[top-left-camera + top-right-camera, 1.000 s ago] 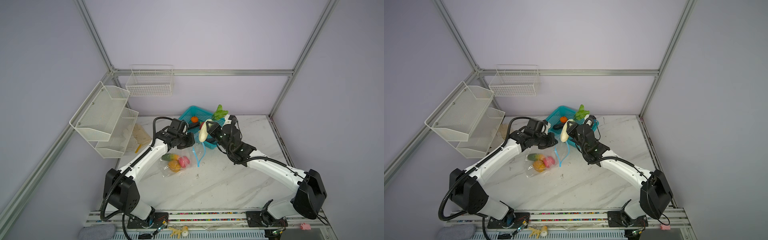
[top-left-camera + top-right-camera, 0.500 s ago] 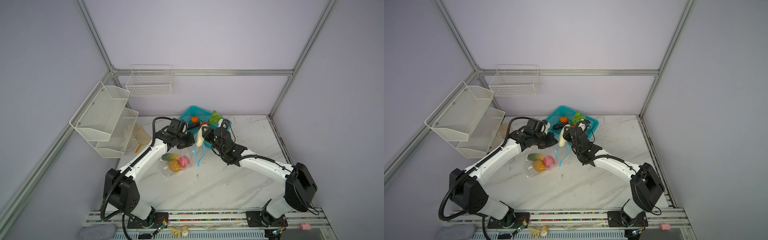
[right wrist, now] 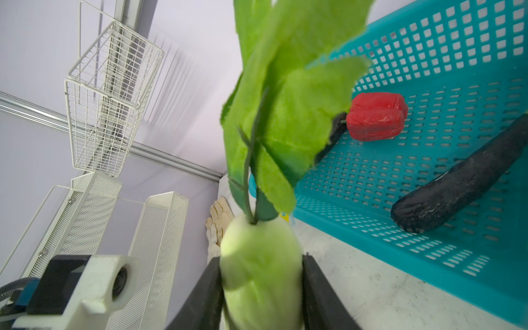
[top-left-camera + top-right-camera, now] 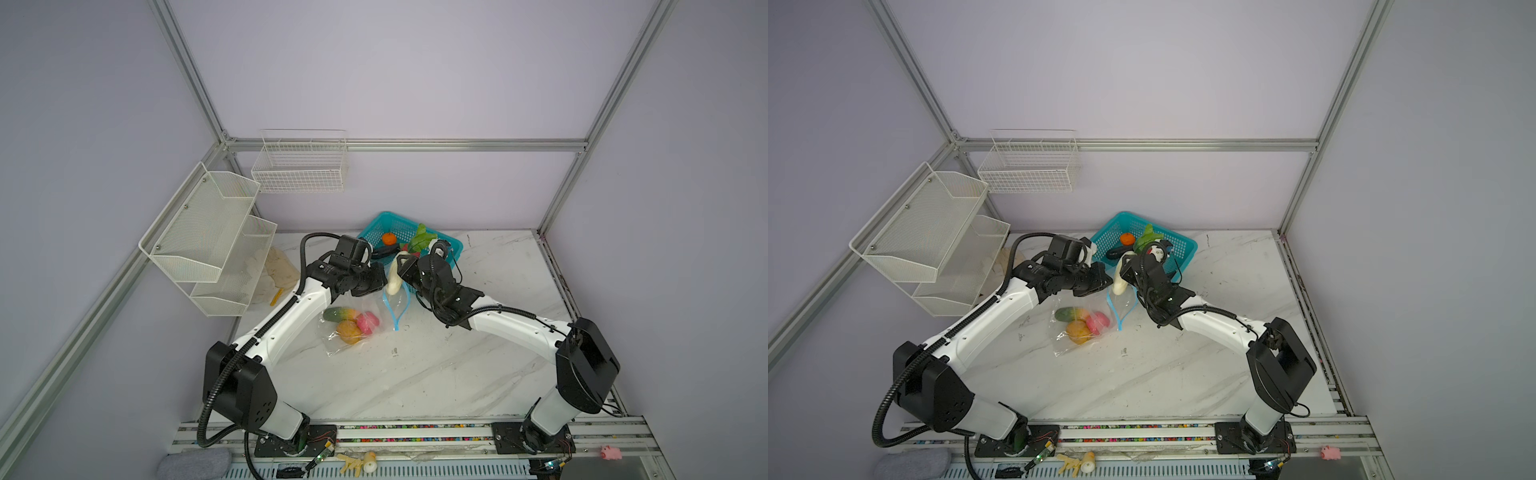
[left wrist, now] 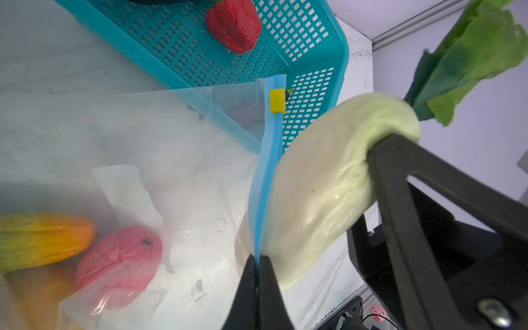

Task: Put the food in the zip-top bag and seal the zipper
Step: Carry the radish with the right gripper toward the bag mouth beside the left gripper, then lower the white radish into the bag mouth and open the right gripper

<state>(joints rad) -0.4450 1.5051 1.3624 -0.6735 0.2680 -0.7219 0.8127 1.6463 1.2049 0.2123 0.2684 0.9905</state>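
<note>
The left gripper is pinched tight on the light-blue zipper of the zip-top bag, which lies on the table. The right gripper grips a white radish just beside that strip. A mango and a pink peach lie inside the bag. A red pepper and an eggplant lie in the teal basket.

Marble table, zip-top bag, teal basket

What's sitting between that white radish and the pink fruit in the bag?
The light-blue zipper strip, pinched by the left gripper, stands between the white radish and the pink fruit, seen in the left wrist view.
</note>
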